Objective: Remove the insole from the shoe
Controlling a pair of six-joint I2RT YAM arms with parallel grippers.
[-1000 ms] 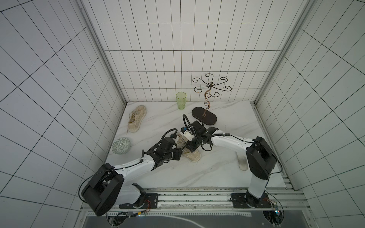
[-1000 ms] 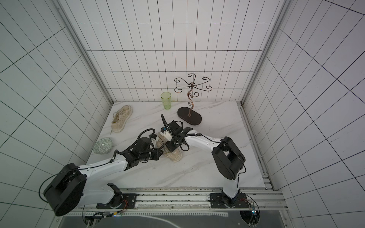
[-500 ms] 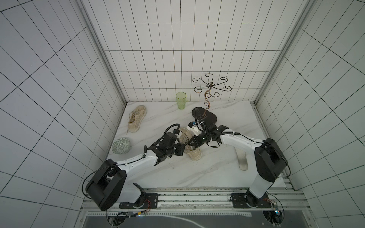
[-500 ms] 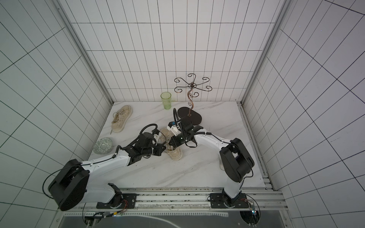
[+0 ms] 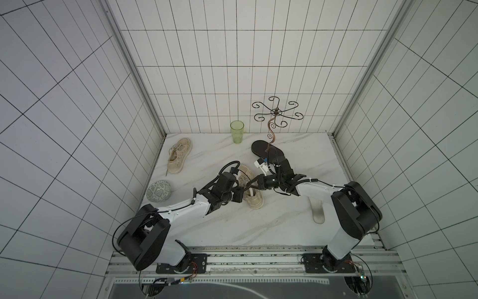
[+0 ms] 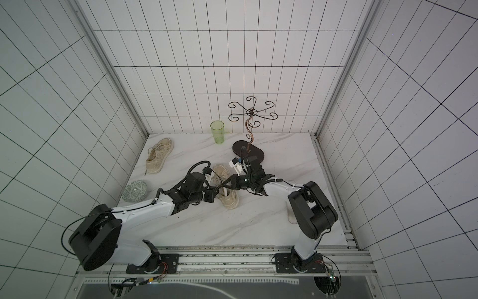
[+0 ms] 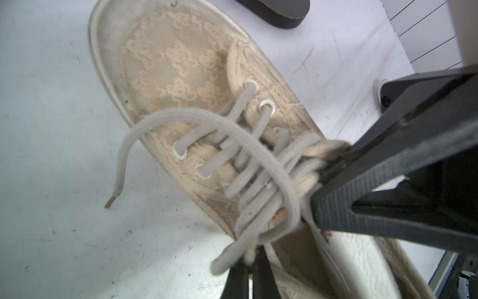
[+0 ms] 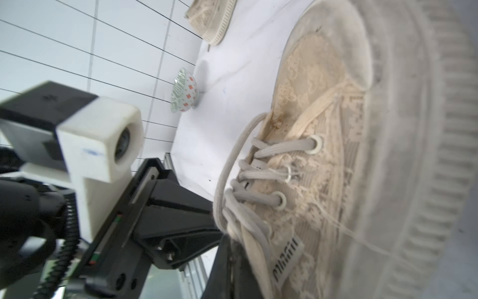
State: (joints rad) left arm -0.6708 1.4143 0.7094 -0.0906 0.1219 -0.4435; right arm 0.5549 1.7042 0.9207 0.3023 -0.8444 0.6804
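Your left gripper [image 7: 249, 271] is clenched on the opening's edge of the beige lace-patterned canvas shoe [image 7: 181, 64]. The white insole [image 7: 362, 259] lies inside the shoe, just beside both grippers. Your right gripper [image 7: 323, 168] is pinched tight on the tongue [image 7: 316, 152].

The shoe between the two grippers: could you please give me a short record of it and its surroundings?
shoe: beige, laced, toe toward the back wall
insole: white, still inside the shoe
left gripper: shut on the shoe at its opening
right gripper: shut on the tongue
second shoe: apart, near the back left corner
cup: green, upright at the back wall
bowl: patterned, by the left wall
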